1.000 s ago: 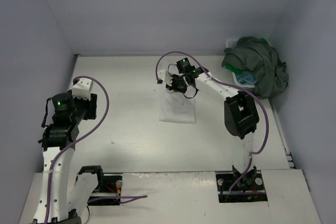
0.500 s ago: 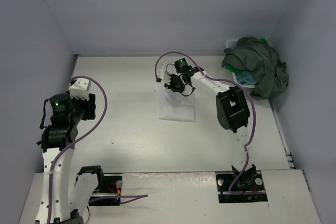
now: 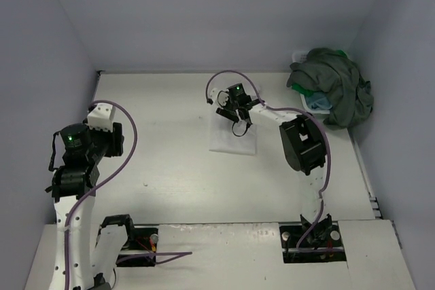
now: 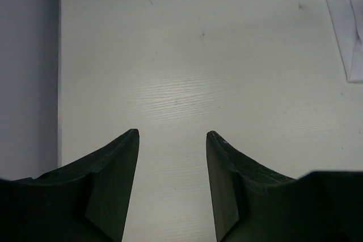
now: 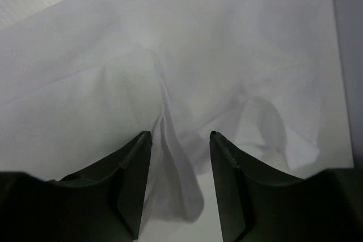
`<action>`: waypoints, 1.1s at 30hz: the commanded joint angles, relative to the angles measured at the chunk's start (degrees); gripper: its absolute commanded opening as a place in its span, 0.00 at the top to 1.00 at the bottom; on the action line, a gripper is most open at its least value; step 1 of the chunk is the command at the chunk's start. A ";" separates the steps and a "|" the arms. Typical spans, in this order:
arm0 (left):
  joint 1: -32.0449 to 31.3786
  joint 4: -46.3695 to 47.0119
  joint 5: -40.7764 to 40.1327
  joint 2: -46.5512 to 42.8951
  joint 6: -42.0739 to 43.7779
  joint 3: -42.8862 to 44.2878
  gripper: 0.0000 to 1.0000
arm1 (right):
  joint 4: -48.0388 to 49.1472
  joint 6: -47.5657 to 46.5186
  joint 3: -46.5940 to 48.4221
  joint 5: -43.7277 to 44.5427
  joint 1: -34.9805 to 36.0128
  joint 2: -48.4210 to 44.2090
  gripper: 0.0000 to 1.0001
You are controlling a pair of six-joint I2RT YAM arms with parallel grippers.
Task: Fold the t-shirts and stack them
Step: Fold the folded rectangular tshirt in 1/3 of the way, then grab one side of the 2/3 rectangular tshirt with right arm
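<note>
Lying white t-shirt (image 5: 227, 55): flat on table (image 3: 163, 161), centre.
Right gripper (image 5: 180, 134): jaws parted, gripping nothing, straddling a raised crease of the shirt.
Left gripper (image 4: 172, 133): jaws parted, empty, shirt's edge well apart.

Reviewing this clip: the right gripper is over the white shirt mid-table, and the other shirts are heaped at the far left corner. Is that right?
No. The heap of other shirts sits at the far right corner, not the left; the top external view shows it. The right gripper is indeed over the white shirt mid-table.
</note>
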 commanded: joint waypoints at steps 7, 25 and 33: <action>1.85 2.04 2.71 -1.04 -1.12 0.65 0.54 | 9.29 6.50 -7.48 9.69 1.02 -20.75 0.57; 2.82 1.43 4.46 -1.05 -0.86 1.00 0.54 | -13.94 5.19 -18.98 -5.35 5.41 -29.37 0.48; 2.91 1.43 4.38 -1.13 -0.86 0.83 0.54 | -10.17 3.78 -26.81 -5.79 8.40 -26.30 0.39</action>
